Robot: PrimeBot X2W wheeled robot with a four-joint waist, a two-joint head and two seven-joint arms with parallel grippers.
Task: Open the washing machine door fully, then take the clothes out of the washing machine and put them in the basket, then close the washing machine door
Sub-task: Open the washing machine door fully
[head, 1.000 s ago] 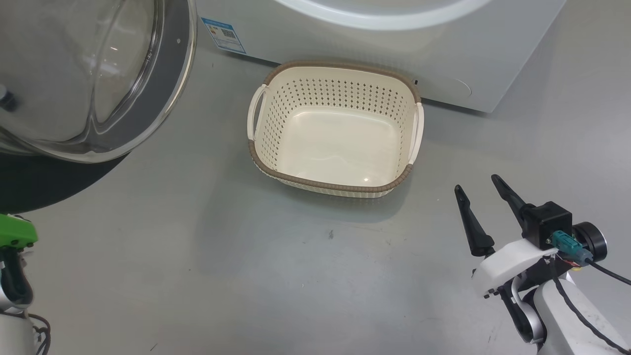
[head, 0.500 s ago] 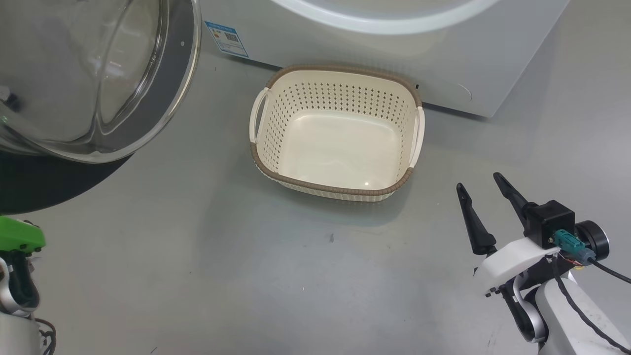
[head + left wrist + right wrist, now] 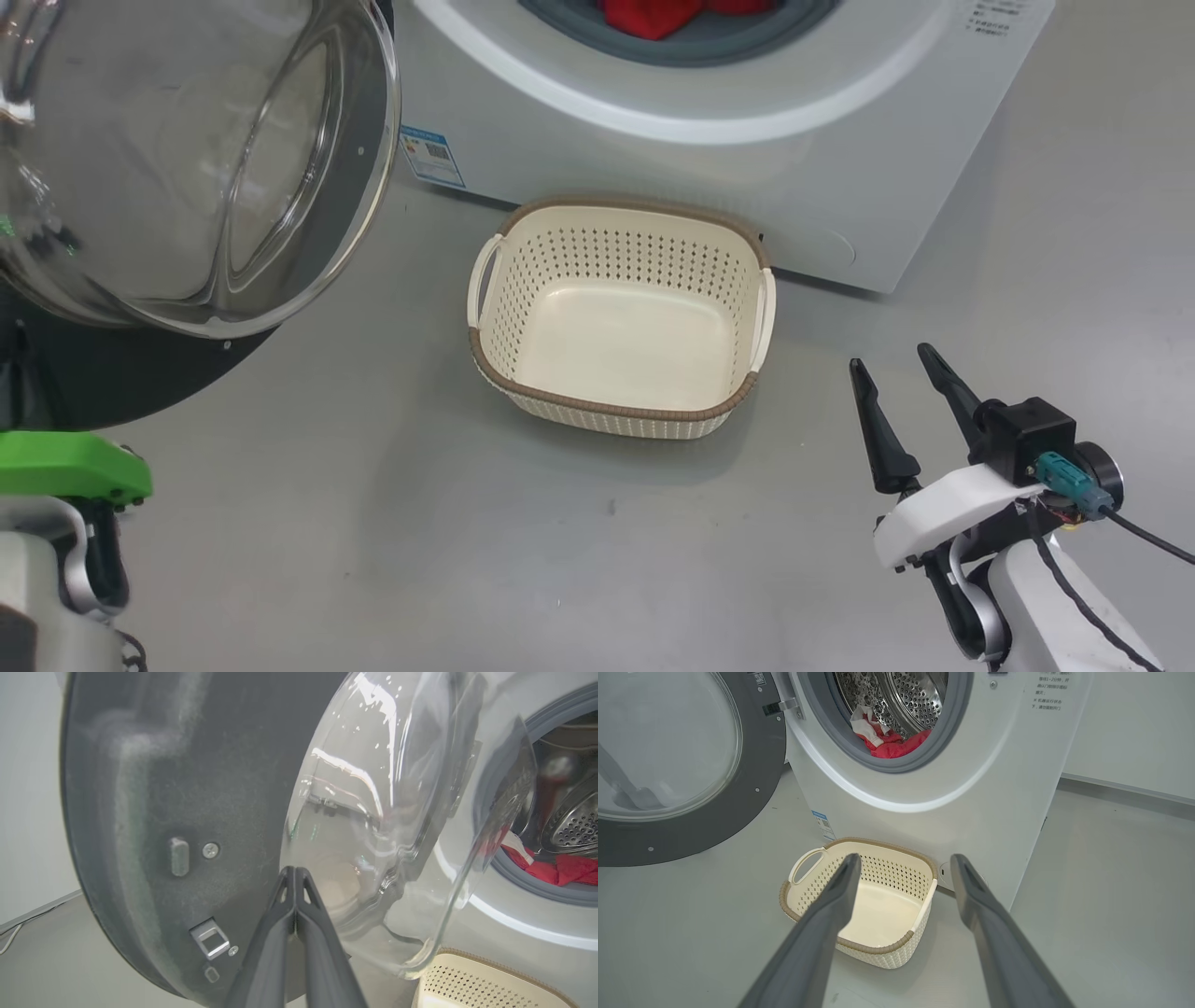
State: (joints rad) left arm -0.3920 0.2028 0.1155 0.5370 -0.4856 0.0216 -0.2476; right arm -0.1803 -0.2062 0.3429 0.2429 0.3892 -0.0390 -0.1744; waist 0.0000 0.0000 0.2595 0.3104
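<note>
The washing machine door (image 3: 280, 187) stands swung open at the upper left, its glass bowl bulging toward me. My left gripper (image 3: 295, 872) is shut, fingers pressed together, right at the door's (image 3: 187, 812) inner face beside the glass. The white washing machine (image 3: 709, 103) has red clothes (image 3: 653, 14) lying in its opening; the clothes (image 3: 896, 746) rest on the grey gasket before the steel drum. The cream basket (image 3: 495, 373) sits on the floor with nothing in it, just before the machine. My right gripper (image 3: 892, 369) hangs open to the right of the basket (image 3: 873, 947).
Grey floor (image 3: 373, 523) spreads around the basket. A blue label sticker (image 3: 431, 157) marks the machine's lower left front. A white wall (image 3: 1134, 728) rises right of the machine. The green part of my left arm (image 3: 70, 464) sits at the lower left.
The camera has tilted up, so the machine's opening and the red clothes have come into the picture. My left arm's green part shows larger and further right. The right gripper stays open.
</note>
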